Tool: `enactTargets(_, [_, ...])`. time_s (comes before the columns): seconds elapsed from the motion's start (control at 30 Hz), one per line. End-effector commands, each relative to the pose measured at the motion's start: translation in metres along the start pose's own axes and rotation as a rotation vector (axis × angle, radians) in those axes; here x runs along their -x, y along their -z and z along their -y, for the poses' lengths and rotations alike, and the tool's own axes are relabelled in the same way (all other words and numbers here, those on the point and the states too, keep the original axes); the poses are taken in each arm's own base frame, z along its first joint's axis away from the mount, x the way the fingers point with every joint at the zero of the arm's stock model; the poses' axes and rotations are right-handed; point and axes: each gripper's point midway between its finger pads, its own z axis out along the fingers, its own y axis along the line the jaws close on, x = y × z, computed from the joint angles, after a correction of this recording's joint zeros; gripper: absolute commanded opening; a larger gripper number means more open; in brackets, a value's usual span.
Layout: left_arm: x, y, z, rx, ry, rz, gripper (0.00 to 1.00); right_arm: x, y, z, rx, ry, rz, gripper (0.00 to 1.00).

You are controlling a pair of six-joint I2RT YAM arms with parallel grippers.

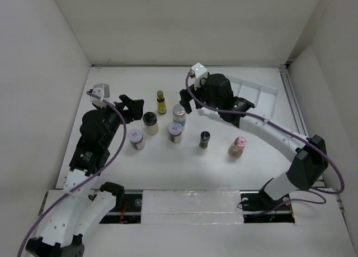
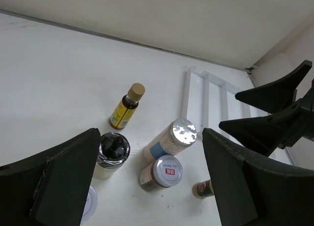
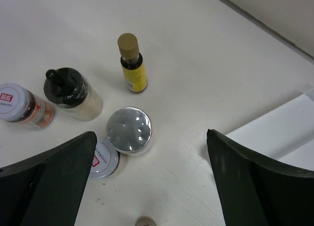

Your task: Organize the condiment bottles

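Seven condiment bottles stand mid-table: a slim yellow bottle (image 1: 161, 102), a grey-lidded jar (image 1: 179, 115), a black-lidded jar (image 1: 150, 123), two white-lidded jars with red marks (image 1: 136, 138) (image 1: 175, 132), a dark shaker (image 1: 205, 139) and a pink-capped bottle (image 1: 238, 146). My left gripper (image 1: 130, 107) is open and empty, above and left of the black-lidded jar (image 2: 113, 150). My right gripper (image 1: 189, 99) is open and empty, hovering just right of the grey-lidded jar (image 3: 129, 130). The yellow bottle (image 3: 132, 66) stands beyond it.
A white slotted rack (image 1: 254, 95) lies at the back right, under the right arm; it also shows in the left wrist view (image 2: 206, 103). White walls close off the table at the back and on both sides.
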Motion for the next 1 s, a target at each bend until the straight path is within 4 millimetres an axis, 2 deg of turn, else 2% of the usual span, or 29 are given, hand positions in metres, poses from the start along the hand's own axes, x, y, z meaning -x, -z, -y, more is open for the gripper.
enactTargets(0.0, [0.006, -0.002, 0.006, -0.035, -0.018, 0.018, 0.81, 0.014, 0.003, 0.000, -0.010, 0.006, 0.058, 0.99])
enactTargets(0.07, [0.006, -0.002, 0.006, -0.035, -0.018, 0.018, 0.82, 0.014, 0.003, 0.002, -0.019, 0.006, 0.057, 0.98])
enactTargets(0.1, [0.004, -0.005, 0.003, -0.020, -0.018, 0.012, 0.82, 0.014, 0.003, -0.002, 0.005, 0.007, 0.058, 0.93])
enactTargets(0.13, [0.004, -0.006, 0.003, -0.020, -0.018, 0.012, 0.82, 0.020, 0.004, -0.002, 0.005, 0.007, 0.072, 0.57])
enactTargets(0.17, [0.004, -0.006, 0.003, -0.020, -0.018, 0.012, 0.82, 0.021, 0.004, -0.002, 0.004, 0.016, 0.072, 0.34])
enactTargets(0.2, [0.004, -0.006, 0.003, -0.020, -0.018, 0.012, 0.79, 0.026, 0.008, -0.002, 0.004, 0.016, 0.085, 0.21])
enactTargets(0.23, [0.003, -0.005, 0.004, -0.028, -0.018, 0.008, 0.76, 0.018, 0.007, 0.000, -0.009, 0.015, 0.068, 0.16])
enactTargets(0.27, [0.008, -0.003, 0.006, -0.038, -0.027, 0.027, 0.73, 0.012, 0.010, -0.003, -0.009, 0.009, 0.059, 0.24])
enactTargets(0.3, [0.009, -0.003, 0.005, -0.028, -0.027, 0.032, 0.72, 0.009, 0.013, -0.003, -0.009, 0.009, 0.058, 0.38])
enactTargets(0.33, [0.007, -0.003, 0.002, -0.016, -0.027, 0.027, 0.70, 0.003, 0.012, -0.003, -0.009, 0.009, 0.044, 0.58])
enactTargets(0.37, [0.008, -0.003, 0.000, -0.005, -0.027, 0.033, 0.69, -0.007, 0.013, -0.007, 0.000, 0.012, 0.027, 0.97])
enactTargets(0.47, [0.006, -0.002, -0.001, -0.004, -0.027, 0.031, 0.70, -0.018, 0.013, -0.018, 0.040, 0.016, 0.001, 1.00])
enactTargets(0.57, [-0.003, -0.009, -0.001, -0.007, -0.028, -0.004, 0.72, -0.034, 0.002, -0.031, 0.100, 0.018, -0.041, 1.00])
enactTargets(0.8, [-0.010, -0.013, 0.000, -0.017, -0.028, -0.033, 0.73, -0.052, -0.027, -0.042, 0.154, 0.005, -0.101, 1.00])
enactTargets(0.9, [-0.005, -0.011, 0.002, -0.026, -0.028, -0.015, 0.73, -0.062, -0.043, -0.043, 0.155, 0.004, -0.130, 1.00])
enactTargets(0.97, [-0.005, -0.011, 0.002, -0.026, -0.028, -0.015, 0.73, -0.057, -0.052, -0.038, 0.125, 0.006, -0.117, 1.00])
